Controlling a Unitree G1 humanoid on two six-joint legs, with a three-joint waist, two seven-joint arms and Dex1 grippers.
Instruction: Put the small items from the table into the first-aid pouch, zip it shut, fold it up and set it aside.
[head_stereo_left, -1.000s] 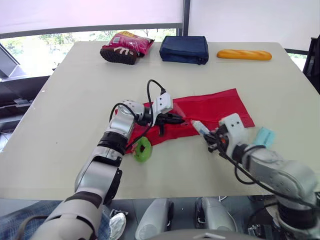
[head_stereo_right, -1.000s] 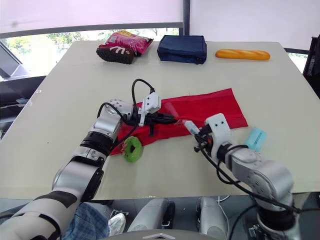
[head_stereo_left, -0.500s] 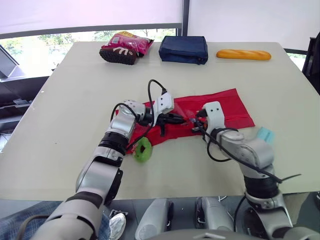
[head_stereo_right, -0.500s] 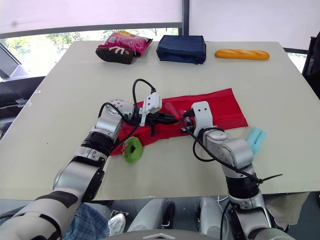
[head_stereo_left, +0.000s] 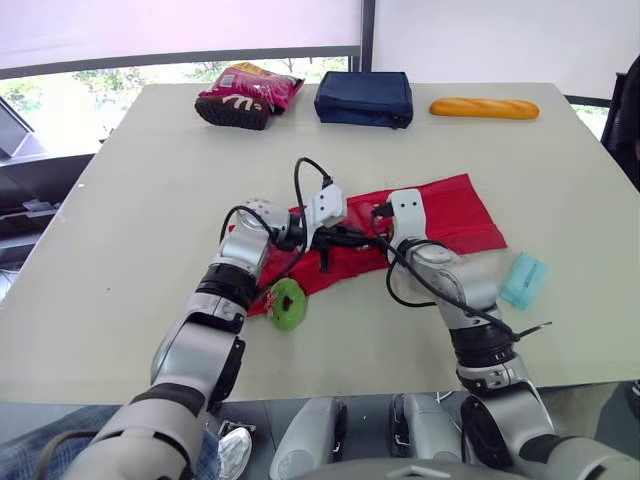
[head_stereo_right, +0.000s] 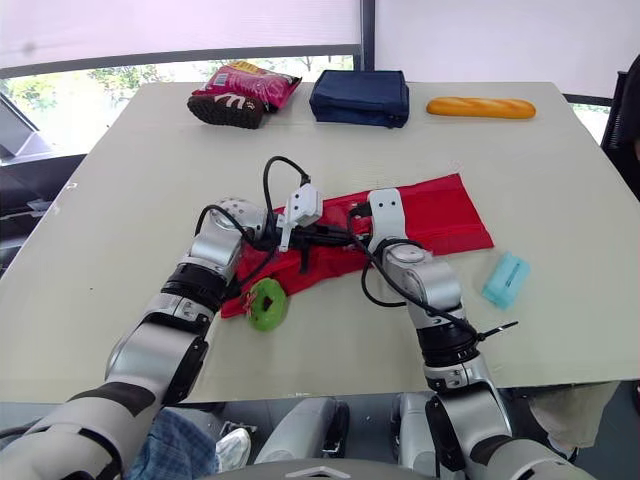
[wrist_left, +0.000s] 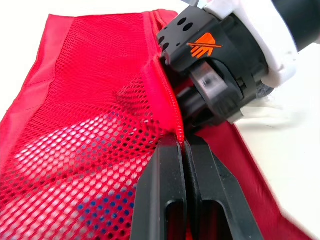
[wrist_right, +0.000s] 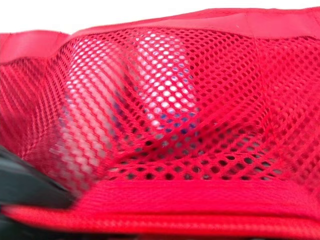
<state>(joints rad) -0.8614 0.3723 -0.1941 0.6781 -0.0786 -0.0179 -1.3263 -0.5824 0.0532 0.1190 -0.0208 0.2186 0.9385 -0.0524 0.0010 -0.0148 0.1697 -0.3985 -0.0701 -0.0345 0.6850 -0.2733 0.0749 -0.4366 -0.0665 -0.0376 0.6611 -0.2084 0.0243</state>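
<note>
1. Your left gripper is reaching over the red pouch.
2. Your right gripper is pressing in just beside it.
3. A green ring is lying at the pouch's left corner, and a light blue packet is sitting apart.

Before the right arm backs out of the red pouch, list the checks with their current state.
1. Hold: left gripper pinches the red pouch at its zip edge: ok.
2. Reach: right gripper is at the pouch mouth: ok.
3. Contents: a pale item shows behind the mesh: ok.
4. Right gripper empty: cannot tell, the pouch hides it.
5. Packed: green roll lies on the table by the left forearm: not ok.
6. Packed: light blue packet lies on the table, apart from the pouch: not ok.
</note>
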